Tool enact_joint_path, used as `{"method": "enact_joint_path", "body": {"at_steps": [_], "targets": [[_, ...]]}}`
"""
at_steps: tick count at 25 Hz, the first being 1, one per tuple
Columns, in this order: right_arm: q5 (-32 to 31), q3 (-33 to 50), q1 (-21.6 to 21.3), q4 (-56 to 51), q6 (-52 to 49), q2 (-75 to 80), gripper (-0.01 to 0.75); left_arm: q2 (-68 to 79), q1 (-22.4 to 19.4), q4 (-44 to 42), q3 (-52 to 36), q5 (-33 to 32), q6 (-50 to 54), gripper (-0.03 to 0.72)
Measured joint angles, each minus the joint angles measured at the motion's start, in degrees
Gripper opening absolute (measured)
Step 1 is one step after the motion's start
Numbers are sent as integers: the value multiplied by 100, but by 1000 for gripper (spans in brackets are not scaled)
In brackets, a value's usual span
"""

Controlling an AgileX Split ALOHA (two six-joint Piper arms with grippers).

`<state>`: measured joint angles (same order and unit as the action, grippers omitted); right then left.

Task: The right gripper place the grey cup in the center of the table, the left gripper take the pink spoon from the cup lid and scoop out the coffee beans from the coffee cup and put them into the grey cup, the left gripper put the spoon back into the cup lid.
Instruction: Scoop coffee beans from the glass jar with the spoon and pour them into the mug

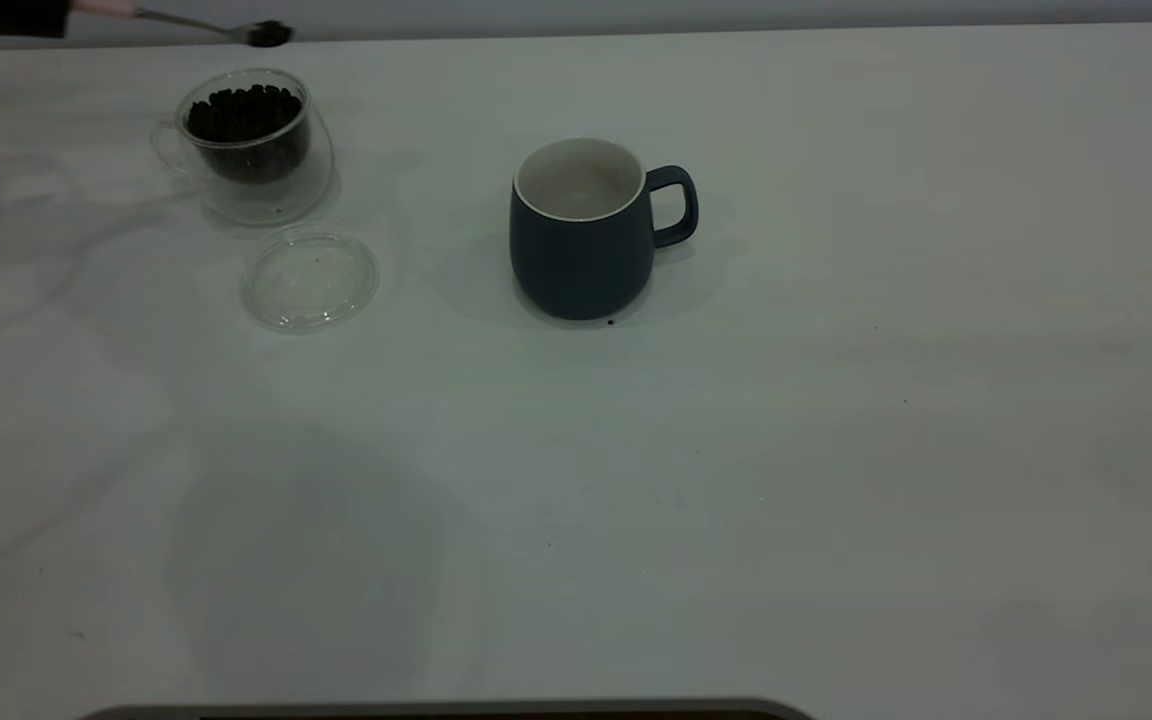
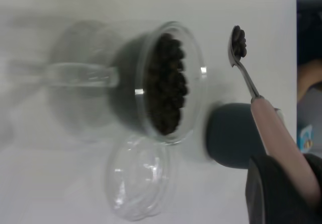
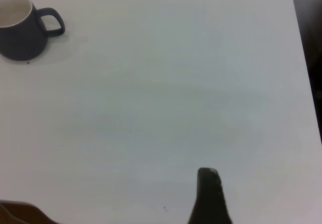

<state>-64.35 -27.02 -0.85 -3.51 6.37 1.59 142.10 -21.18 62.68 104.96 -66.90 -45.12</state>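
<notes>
The left gripper (image 2: pixel 282 183) is clamped on the pale handle of the pink spoon (image 2: pixel 261 113), and the spoon's metal bowl carries a small heap of coffee beans (image 2: pixel 240 41). Taking the grey cup (image 1: pixel 581 235) as the landmark: it stands upright near the middle of the table (image 1: pixel 836 450), handle turned away from the coffee cup (image 1: pixel 248 135), its off-white inside showing no beans from here. The loaded spoon hangs at the far edge of the table, well off to the glass-cup side of the grey cup and beyond it, raised clear of the coffee cup's rim rather than over the grey cup's mouth. The spoon's long axis runs roughly along that far edge, bowl end pointing toward the grey cup and handle end back toward the left arm, so the coming move looks like a sideways carry along that axis, bowl leading, kept level until it is over the open mouth, then a tip. The cup lid (image 1: pixel 310 280) lies flat between the coffee cup and the grey cup, nearer the former, with nothing on it. The left arm is clearly the nearer one; the right gripper (image 3: pixel 211 196) is parked well away from the grey cup on its handle side, and whether it is spread or closed cannot be told.
</notes>
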Motion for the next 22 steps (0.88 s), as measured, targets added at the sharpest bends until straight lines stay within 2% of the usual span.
{"method": "enact_joint_path", "body": {"at_steps": [13,22], "targets": [[0,0,0,0,0,0,591,-72,911,83,0,-11,47,127],[0,0,0,0,0,0,591,-72,1271,136,0,-11,64,127]]}}
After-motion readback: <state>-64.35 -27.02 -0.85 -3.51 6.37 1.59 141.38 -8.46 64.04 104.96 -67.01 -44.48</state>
